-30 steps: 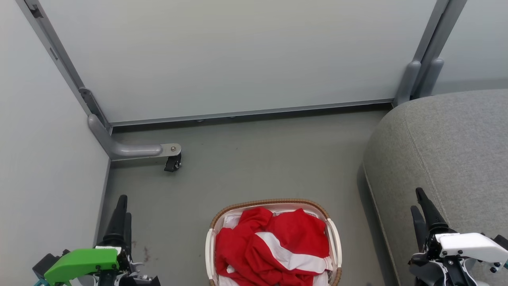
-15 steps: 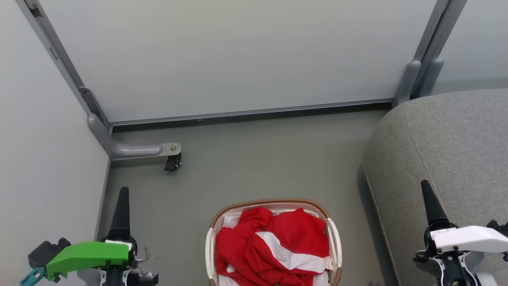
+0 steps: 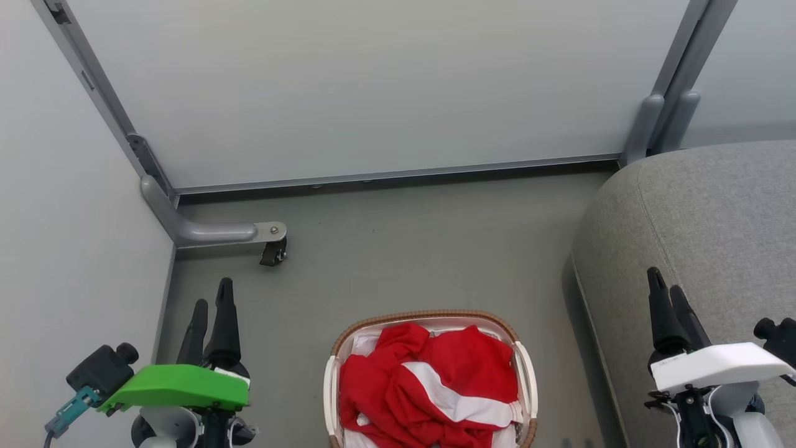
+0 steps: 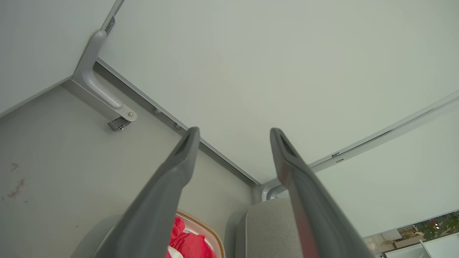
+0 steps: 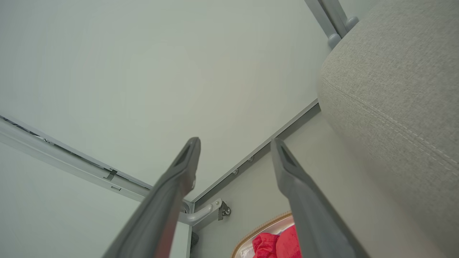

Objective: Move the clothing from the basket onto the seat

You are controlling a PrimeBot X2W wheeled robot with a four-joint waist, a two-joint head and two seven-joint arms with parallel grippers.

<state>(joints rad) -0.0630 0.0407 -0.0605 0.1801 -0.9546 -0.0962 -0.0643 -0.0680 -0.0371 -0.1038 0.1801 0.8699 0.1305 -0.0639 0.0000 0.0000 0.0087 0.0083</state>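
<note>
Red and white clothes (image 3: 429,386) lie in a soft heap in the basket (image 3: 423,315) on the floor (image 3: 398,261). They look light and floppy, so I would pinch a raised fold on top. My left gripper (image 3: 212,292) and right gripper (image 3: 663,280) both have their fingers apart, holding nothing. The basket sits between them, apart from both. The grey seat (image 3: 715,205) is near my right gripper.

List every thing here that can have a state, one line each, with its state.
clothing: crumpled in a heap inside the basket, not gripped.
basket: upright on the floor, holding the clothing.
seat: no clothing on the part in view.
left gripper: open, empty, apart from the basket.
right gripper: open, empty, by the seat.
</note>
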